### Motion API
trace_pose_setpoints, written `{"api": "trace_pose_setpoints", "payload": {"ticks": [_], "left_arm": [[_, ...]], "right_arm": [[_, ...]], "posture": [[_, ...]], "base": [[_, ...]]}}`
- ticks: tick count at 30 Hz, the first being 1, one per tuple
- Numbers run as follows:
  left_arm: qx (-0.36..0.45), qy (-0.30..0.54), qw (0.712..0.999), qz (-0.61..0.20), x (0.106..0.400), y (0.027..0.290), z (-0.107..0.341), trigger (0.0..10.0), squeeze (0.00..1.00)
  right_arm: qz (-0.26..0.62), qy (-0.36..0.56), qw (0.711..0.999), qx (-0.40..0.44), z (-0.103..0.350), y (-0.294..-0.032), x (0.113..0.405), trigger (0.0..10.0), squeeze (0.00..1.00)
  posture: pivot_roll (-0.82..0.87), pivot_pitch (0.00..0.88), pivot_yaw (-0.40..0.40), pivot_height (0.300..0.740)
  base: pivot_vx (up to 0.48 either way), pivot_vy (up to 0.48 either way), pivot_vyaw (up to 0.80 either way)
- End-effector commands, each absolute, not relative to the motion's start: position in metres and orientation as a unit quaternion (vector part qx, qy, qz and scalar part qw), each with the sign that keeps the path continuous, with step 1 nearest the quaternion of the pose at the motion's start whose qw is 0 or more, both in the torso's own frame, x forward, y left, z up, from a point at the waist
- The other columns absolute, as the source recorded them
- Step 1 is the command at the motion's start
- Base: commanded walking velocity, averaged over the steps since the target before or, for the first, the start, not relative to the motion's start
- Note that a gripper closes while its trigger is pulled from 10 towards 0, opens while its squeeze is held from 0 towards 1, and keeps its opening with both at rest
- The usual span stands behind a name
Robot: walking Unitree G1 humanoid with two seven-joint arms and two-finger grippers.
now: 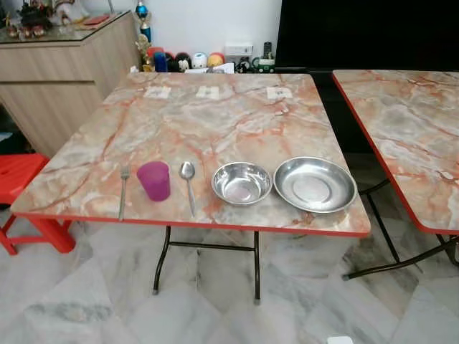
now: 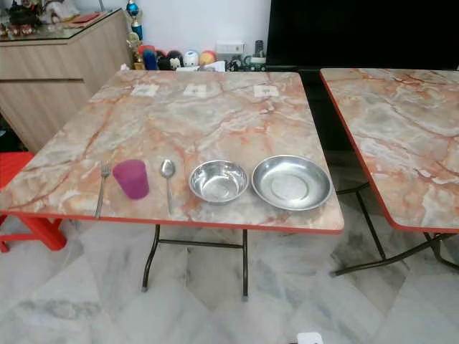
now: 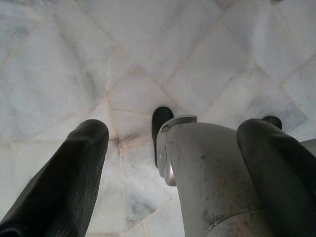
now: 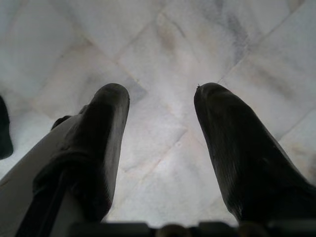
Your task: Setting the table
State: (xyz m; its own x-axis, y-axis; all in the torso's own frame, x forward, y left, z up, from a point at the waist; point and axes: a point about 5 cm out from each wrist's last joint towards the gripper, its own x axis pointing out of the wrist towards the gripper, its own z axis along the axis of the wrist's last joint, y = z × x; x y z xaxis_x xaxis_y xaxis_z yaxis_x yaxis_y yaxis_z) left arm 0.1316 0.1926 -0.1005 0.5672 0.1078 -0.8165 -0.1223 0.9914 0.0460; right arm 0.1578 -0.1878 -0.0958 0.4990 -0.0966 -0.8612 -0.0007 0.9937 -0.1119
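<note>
Along the table's (image 1: 215,122) near edge — fork (image 1: 123,190), purple cup (image 1: 154,180), spoon (image 1: 188,184), bowl (image 1: 242,183), plate (image 1: 315,184) — all sitting empty. Left pincer (image 3: 173,148) and right pincer (image 4: 160,133) are hanging spread over floor tiles (image 4: 158,44), gripping nothing, well apart from the tableware.

**Marble Table With Five Things Near The Front Edge**

Square folding table (image 1: 215,122), pink and grey marble top, red rim, dark metal legs, on a pale marble floor (image 1: 93,301). In a row along the 6 o'clock edge, from 9 o'clock side to 3 o'clock side: fork (image 1: 123,190), purple cup (image 1: 154,180) standing upright, spoon (image 1: 188,185), shiny steel bowl (image 1: 242,183), shiny steel plate (image 1: 315,184). Bowl and plate just beside each other. At the 12 o'clock edge, three small paper squares (image 1: 208,92), well apart from the row.
</note>
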Motion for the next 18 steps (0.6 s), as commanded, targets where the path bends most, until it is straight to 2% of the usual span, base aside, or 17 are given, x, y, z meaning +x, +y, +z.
{"api": "trace_pose_setpoints", "payload": {"ticks": [1,18], "left_arm": [[0.026,0.442,0.897,-0.018,0.1815,0.2108,-0.0791,10.0,0.00],[0.026,0.442,0.897,-0.019,0.1852,0.2062,-0.0786,10.0,0.00]], "right_arm": [[-0.066,0.440,0.891,0.092,-0.0817,-0.1833,0.1889,10.0,0.00],[-0.067,0.443,0.890,0.085,-0.0819,-0.1840,0.1886,10.0,0.00]], "posture": [[0.03,0.113,-0.004,0.740],[0.03,0.116,-0.005,0.740]], "base": [[0.000,0.000,0.00],[0.000,0.000,0.00]]}}
